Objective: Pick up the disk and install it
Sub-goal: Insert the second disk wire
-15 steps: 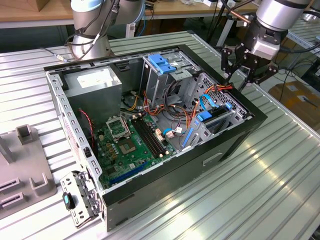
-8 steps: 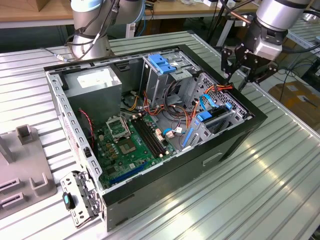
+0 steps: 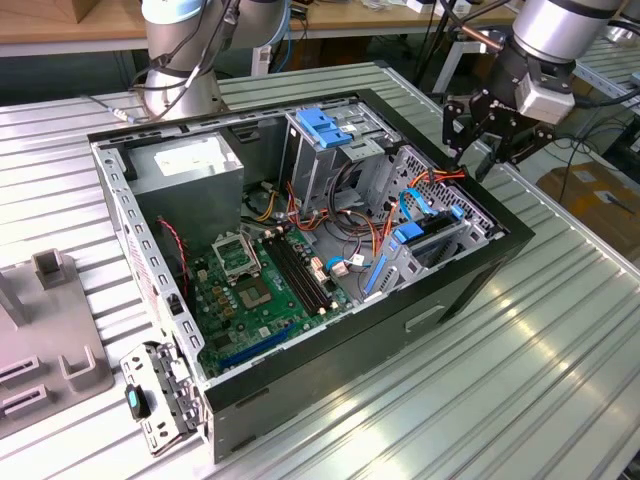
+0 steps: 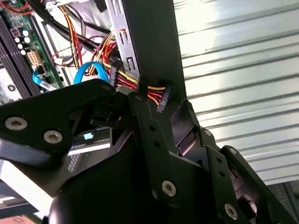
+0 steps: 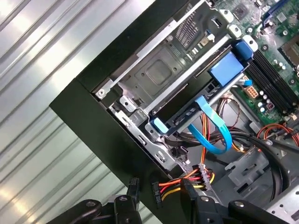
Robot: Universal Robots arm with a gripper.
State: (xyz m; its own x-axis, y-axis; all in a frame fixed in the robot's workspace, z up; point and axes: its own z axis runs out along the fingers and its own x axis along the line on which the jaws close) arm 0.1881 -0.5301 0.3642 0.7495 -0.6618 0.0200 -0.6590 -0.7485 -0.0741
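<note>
Blue-railed disk [image 5: 187, 114] sits in the case's drive bay — tool [image 3: 487, 152] hovers just beside it, fingers spread, empty.

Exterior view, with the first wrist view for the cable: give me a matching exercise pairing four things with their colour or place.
Things:
1. gripper
2. power supply
3. motherboard
4. flat data cable

Descriptions:
A. green, lying flat on the floor of the computer case
B. light blue, looping out beside the drive cage
C. black, above the case's corner at the exterior view's right
D. grey box with a white label, in the case's far corner at the exterior view's left

Pairs: 1-C, 2-D, 3-A, 4-B
</note>
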